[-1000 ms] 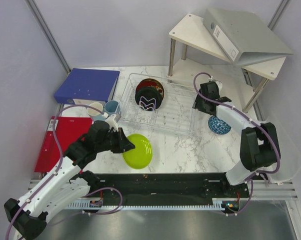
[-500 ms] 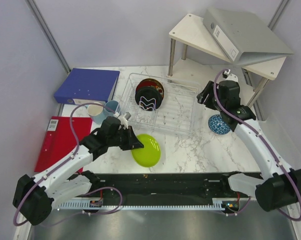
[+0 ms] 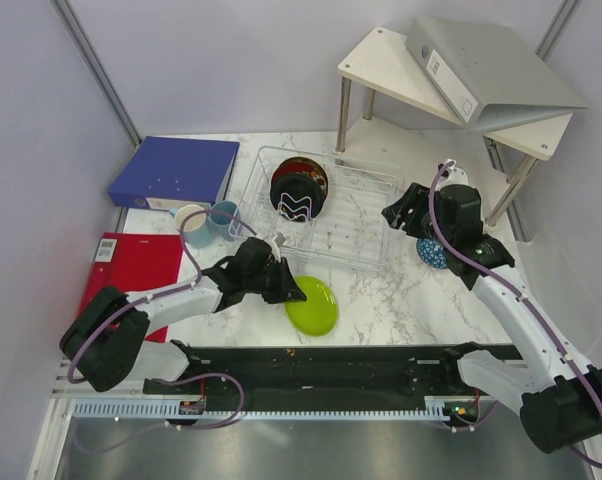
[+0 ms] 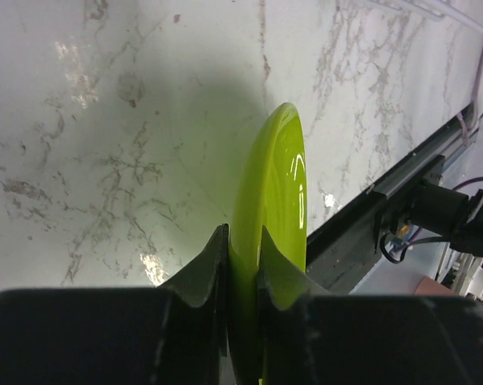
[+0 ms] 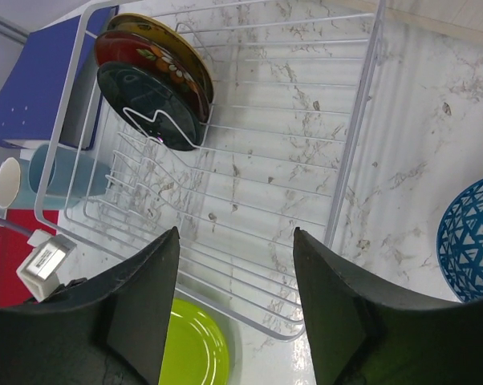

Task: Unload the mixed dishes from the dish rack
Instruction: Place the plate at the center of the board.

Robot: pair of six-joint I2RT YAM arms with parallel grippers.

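Over the marble table [image 3: 381, 300], left gripper [image 4: 242, 234] clamps the tilted lime-green plate [image 3: 317, 308] by its rim; right gripper [image 5: 233, 239] gapes.

Bright, even overhead light, soft shadows. Left wrist view: glare streaks on the lime-green plate [image 4: 294, 184], which casts a diffuse shadow across the tabletop [image 4: 81, 200]. Left gripper [image 4: 241, 233] and right gripper [image 5: 235, 233] are blurred up close.

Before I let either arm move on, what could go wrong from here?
1. The left fingers pinch the lime-green plate by its rim only; it may pivot or slip onto the marble table.
2. The open right fingers hover over the dish rack; reaching for the black plate could snag the prongs.
3. The blue patterned bowl sits close beside the right arm and could get nudged.
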